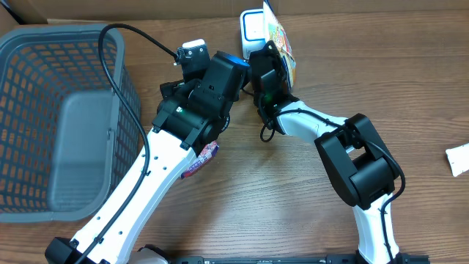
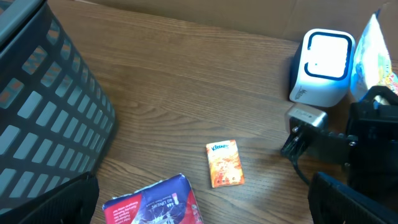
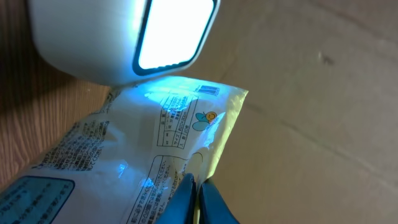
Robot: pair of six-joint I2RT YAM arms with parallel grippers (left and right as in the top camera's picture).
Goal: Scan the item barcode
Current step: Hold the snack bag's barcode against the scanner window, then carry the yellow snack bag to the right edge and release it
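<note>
Right gripper (image 3: 193, 186) pinches the packet (image 3: 155, 143), printed face toward the scanner (image 3: 124, 37) just beside it; barcode apparently lit. Left gripper (image 2: 208, 200) gapes, empty.

A mock shop checkout on a wooden table (image 1: 293, 209): a white barcode scanner (image 1: 251, 25), a snack packet (image 1: 281, 38) beside it, a grey shopping basket (image 1: 29, 55) well left.

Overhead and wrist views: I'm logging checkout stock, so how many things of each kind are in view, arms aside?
Baskets: 1, grey basket
Scanners: 1, white scanner
Packaged items: 3, snack bag, tissue pack, red-and-blue packet
Unclear: 1, white scrap at the table's edge
Total: 6
</note>
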